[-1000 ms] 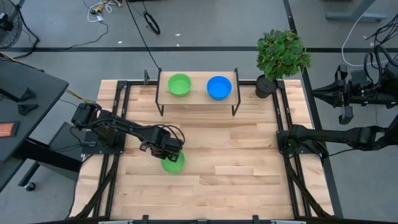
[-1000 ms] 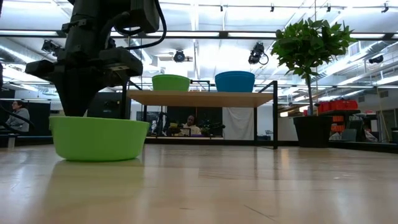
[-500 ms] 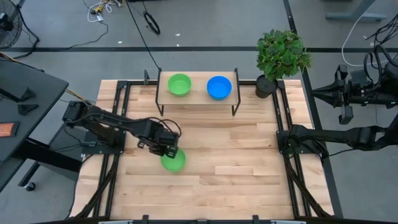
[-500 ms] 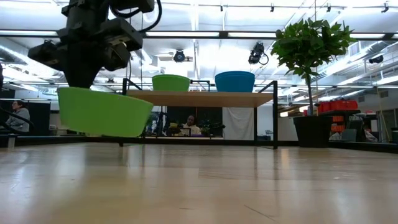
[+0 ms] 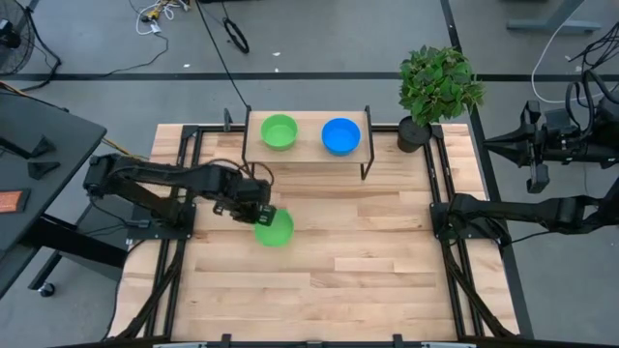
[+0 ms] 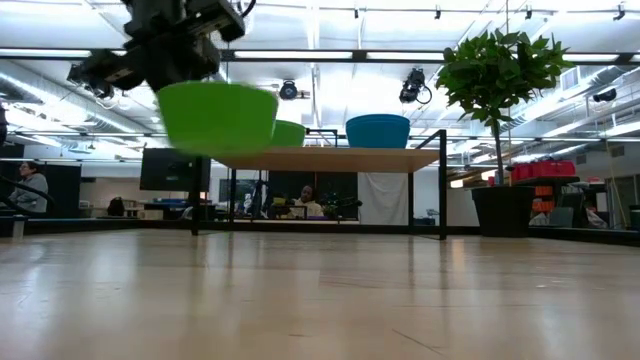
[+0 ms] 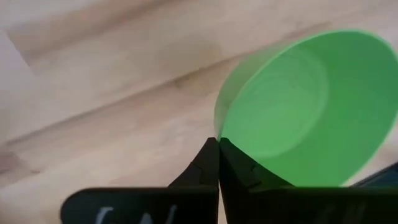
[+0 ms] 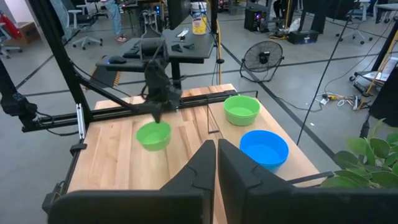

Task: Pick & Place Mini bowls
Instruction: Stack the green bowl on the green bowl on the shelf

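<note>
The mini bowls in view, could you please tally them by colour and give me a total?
Bright green round plastic mini bowls: 2, one on the raised wooden shelf at, one held in the air by the left gripper at.
Bright blue round plastic mini bowls: 1, on the shelf.
Total: 3.

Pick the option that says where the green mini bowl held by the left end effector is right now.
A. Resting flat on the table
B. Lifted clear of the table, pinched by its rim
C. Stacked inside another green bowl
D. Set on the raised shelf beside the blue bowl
B: the low view shows the green mini bowl hanging well above the table, and the left wrist view shows the left end effector shut on its rim.
</note>
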Available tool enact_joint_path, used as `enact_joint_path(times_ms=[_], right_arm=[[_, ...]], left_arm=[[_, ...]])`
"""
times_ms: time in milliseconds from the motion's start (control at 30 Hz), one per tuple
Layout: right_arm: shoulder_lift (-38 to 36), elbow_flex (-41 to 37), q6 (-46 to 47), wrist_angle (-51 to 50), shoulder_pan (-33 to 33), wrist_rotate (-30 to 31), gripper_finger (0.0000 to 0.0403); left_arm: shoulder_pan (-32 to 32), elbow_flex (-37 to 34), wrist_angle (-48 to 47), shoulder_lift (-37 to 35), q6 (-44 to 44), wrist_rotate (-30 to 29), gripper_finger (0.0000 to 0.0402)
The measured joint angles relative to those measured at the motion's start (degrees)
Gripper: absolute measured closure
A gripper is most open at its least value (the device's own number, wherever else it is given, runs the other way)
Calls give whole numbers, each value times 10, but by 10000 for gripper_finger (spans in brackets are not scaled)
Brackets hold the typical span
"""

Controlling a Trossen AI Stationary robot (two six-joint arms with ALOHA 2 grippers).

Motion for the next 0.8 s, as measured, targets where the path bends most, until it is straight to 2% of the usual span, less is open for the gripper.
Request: enact_joint_path(times_ms=[433,800], right_arm=[[0,0,0,0,0,0,380],[0,0,0,0,0,0,380]], left_arm=[[154,159,-32,-9,150,-18,401],[324,272,-43,-9,245,36,401]])
